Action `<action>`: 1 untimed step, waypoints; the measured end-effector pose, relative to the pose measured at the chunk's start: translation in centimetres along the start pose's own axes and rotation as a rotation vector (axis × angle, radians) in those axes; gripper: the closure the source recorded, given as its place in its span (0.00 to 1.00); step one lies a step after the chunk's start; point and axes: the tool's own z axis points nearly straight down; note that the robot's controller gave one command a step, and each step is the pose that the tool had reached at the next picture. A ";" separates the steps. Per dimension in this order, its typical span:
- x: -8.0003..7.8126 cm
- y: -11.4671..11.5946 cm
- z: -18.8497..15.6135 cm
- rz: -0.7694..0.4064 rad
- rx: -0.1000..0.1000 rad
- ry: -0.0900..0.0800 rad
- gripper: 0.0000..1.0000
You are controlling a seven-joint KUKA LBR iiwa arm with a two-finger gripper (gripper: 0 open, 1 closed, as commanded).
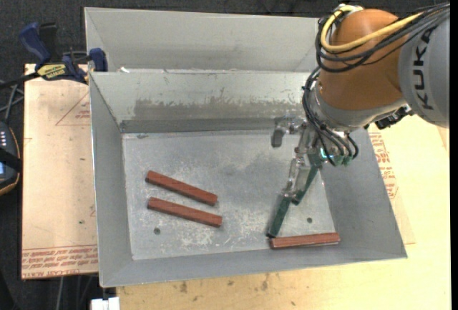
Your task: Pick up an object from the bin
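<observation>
A brown stick [305,240] lies flat at the near right of the bin [107,158]. Just beside its left end, a dark green stick [280,219] touches the floor and slants up toward the far right into the claw [293,190], which is pinched narrow on the stick's upper part. Well left lie a second brown stick [184,212] and, just beyond it, a third brown stick [181,187].

Bright, even light, probably from overhead. The bin's [215,36] back wall glares pale at 12 o'clock; a soft shadow band lies just below.
</observation>
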 end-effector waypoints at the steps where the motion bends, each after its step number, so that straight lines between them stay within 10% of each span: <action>1: -0.1 0.0 -0.4 0.000 0.000 -0.008 0.00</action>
